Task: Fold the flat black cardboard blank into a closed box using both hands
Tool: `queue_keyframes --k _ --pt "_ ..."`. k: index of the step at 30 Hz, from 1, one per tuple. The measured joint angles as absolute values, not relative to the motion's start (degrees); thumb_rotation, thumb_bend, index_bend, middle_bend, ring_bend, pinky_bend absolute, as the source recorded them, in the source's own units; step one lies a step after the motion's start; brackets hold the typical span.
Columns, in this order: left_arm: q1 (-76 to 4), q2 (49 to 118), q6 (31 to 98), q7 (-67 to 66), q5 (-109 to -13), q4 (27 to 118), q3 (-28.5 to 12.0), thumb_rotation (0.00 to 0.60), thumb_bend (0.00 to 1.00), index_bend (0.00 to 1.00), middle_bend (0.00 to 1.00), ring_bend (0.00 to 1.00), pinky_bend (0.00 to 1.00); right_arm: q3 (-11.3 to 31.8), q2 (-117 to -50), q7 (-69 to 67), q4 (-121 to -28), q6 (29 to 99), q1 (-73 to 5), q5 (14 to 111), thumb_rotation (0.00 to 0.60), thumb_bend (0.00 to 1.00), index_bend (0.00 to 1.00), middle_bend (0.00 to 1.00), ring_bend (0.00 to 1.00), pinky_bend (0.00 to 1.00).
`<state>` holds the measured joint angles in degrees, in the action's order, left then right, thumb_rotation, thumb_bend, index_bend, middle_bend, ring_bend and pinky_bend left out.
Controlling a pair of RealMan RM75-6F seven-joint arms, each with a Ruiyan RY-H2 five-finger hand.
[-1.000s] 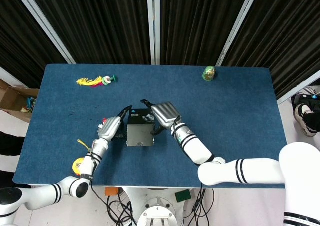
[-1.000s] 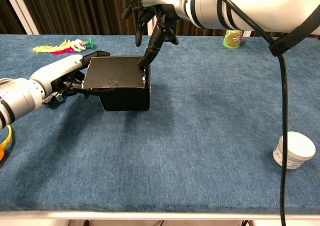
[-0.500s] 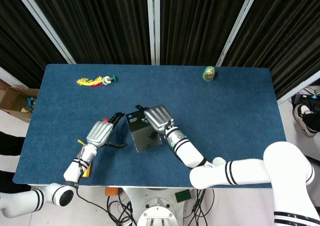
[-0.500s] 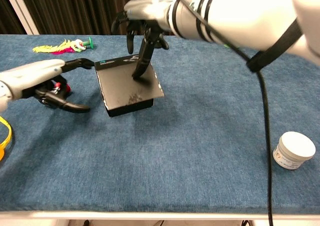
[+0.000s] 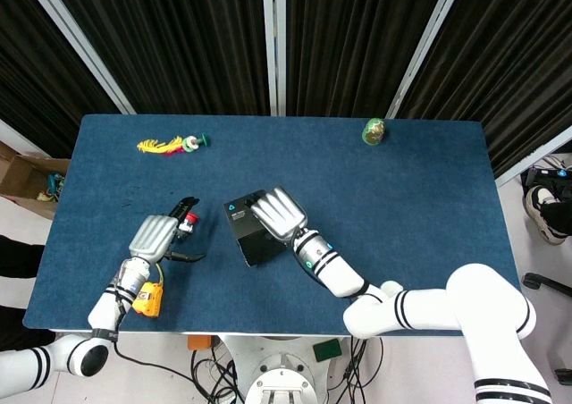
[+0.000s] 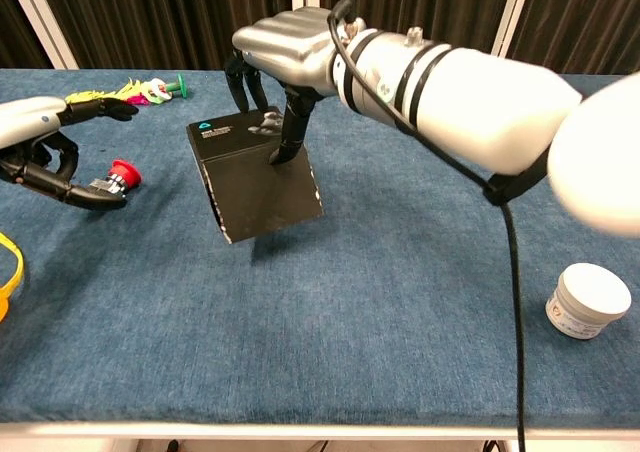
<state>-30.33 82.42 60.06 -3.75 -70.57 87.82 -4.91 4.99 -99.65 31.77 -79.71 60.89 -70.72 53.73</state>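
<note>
Tipped up and turned since a moment ago, the black box (image 6: 258,177) now leans on one edge near the middle of the blue table (image 5: 411,207), with its printed side facing up. The right hand (image 6: 285,57) has come down over the top of it, fingers (image 6: 292,132) pointing down and touching the upper side; the box is held up under them, but I cannot tell if the hand really grips it. The left hand (image 6: 45,137) has moved away to the left and holds nothing now, its fingers curved and spread apart. A small red thing (image 6: 118,175) lies just beside that hand. A yellow thing (image 5: 146,298) sits by the left arm near the table's front edge. Far back lie a feathery toy (image 5: 170,144) and a green can (image 5: 374,132). A white tub (image 6: 588,300) stands well apart at the right.
</note>
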Motion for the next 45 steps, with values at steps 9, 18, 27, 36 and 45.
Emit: queue_keyframes --k 9,18,27,36,45 --pt "-30.4 82.2 59.7 0.2 -72.4 87.7 -5.7 0.354 0.00 0.00 0.05 0.63 0.92 2.2 -108.8 23.6 -60.5 62.1 -66.8 69.3 0.600 0.10 0.62 0.56 0.88 0.89" --pt "-29.8 81.8 59.9 3.2 -73.9 87.6 -5.7 0.354 0.00 0.00 0.05 0.63 0.92 3.1 -112.4 23.1 -53.4 61.3 -64.9 74.7 0.600 0.21 0.64 0.58 0.89 0.89" --pt "-28.6 80.6 63.6 -1.5 -74.4 87.1 -5.7 0.421 0.00 0.00 0.09 0.58 0.83 5.5 -108.8 22.3 -58.2 65.0 -62.8 77.7 0.600 0.20 0.49 0.52 0.88 0.88" --pt "-24.0 75.3 72.7 -9.4 -76.0 86.3 -4.8 0.570 0.00 0.16 0.18 0.37 0.54 6.2 -93.0 23.4 -77.8 72.7 -54.0 77.8 0.600 0.21 0.24 0.43 0.55 0.68" --pt "-14.2 70.0 84.7 -9.1 -79.1 84.2 -1.6 0.597 0.00 0.16 0.18 0.15 0.29 -0.2 -67.2 12.8 -96.5 77.0 -37.9 75.7 0.600 0.23 0.00 0.05 0.00 0.00"
